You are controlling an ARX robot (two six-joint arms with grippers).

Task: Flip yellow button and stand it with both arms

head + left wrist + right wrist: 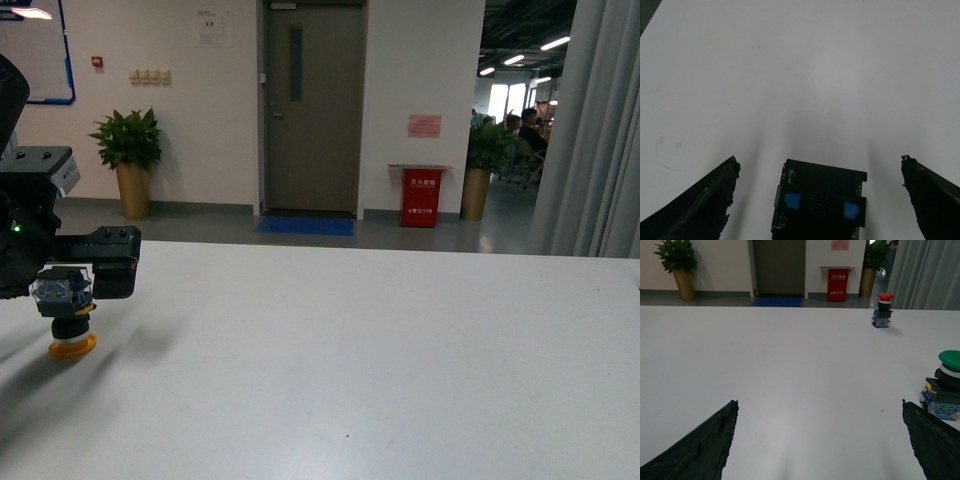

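Observation:
The yellow button stands on the white table at the far left, with its yellow cap down on the surface and its clear-and-blue contact block on top. My left arm reaches over it. In the left wrist view the dark block with two blue squares sits between the spread fingers of my left gripper, with a gap on each side. My right gripper is open over bare table, holds nothing, and does not show in the front view.
The right wrist view shows a red-capped button upright farther off and a green-capped button close beside one fingertip. Beyond the table's far edge are a door, potted plants and a red bin.

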